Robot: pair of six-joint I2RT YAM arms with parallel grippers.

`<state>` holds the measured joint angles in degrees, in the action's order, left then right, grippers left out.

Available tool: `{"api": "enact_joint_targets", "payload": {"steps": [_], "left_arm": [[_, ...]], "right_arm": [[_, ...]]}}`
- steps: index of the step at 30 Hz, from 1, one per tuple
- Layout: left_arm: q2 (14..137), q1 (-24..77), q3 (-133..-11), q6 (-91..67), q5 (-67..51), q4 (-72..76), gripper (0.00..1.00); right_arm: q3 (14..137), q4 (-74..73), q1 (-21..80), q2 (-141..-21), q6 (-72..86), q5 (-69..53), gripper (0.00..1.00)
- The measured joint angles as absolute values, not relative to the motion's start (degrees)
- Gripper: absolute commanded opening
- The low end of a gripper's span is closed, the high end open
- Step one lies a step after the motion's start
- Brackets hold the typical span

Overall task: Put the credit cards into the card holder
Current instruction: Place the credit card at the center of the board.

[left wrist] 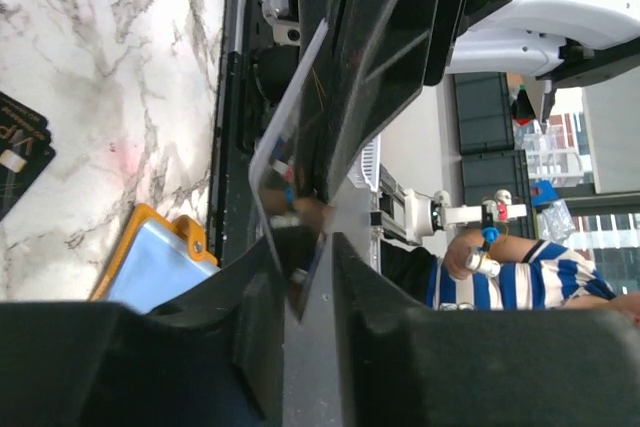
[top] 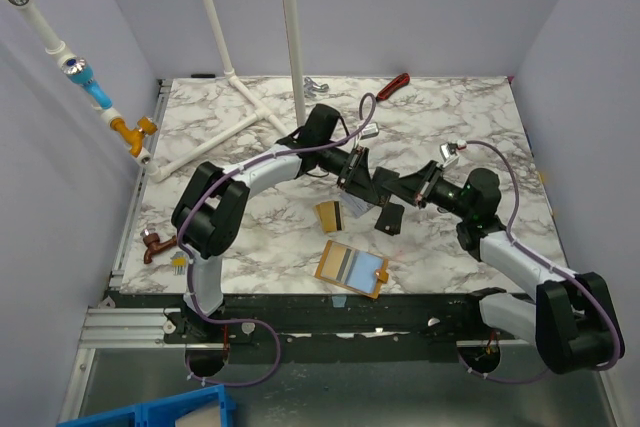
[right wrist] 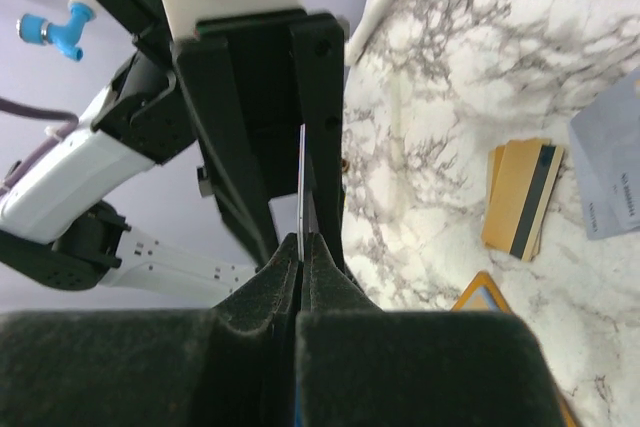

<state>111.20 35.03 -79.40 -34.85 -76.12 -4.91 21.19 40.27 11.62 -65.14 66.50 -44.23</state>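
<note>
Both grippers meet above the table's middle on one thin card, seen edge-on in the right wrist view [right wrist: 302, 172] and tilted in the left wrist view [left wrist: 290, 137]. My right gripper [right wrist: 302, 242] is shut on its edge. My left gripper [left wrist: 305, 262] is open around its other end; it shows in the top view [top: 352, 185] facing my right gripper [top: 380, 193]. A gold-tan card with a dark stripe [top: 330, 215] lies on the table [right wrist: 520, 197]. A pale grey card [right wrist: 605, 172] lies beside it. The orange-rimmed card holder [top: 350, 267] lies nearer the front edge.
A red-handled tool [top: 395, 85] and a small metal clip [top: 318, 82] lie at the back. White pipes [top: 250, 97] cross the back left. A brown object [top: 155, 245] sits at the left edge. Dark cards [left wrist: 15, 152] show at the left wrist view's edge.
</note>
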Motion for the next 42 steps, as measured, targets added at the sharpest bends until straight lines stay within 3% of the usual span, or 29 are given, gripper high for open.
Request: {"api": "enact_joint_targets", "payload": {"steps": [7, 20, 31, 37, 42], "left_arm": [[110.52, 35.86, -79.37, -37.76, -77.78, -2.44, 0.38], [110.48, 34.74, -75.5, -56.03, -81.32, 17.82, 0.35], [110.45, 32.29, -74.0, -60.18, -81.97, 23.29, 0.32], [110.02, 31.86, -73.58, -59.75, -81.89, 23.68, 0.23], [110.02, 31.46, -73.43, -58.54, -81.54, 23.75, 0.07]], "right_arm": [[22.39, 36.58, 11.64, -63.2, 63.94, -41.76, 0.01], [22.41, 33.39, 12.25, -59.2, 59.83, -41.82, 0.01], [21.91, 28.08, 13.91, -56.29, 56.86, -41.93, 0.01], [21.58, 26.04, 14.2, -55.31, 56.31, -43.03, 0.01], [21.58, 26.0, 14.24, -56.1, 56.07, -44.66, 0.01]]}}
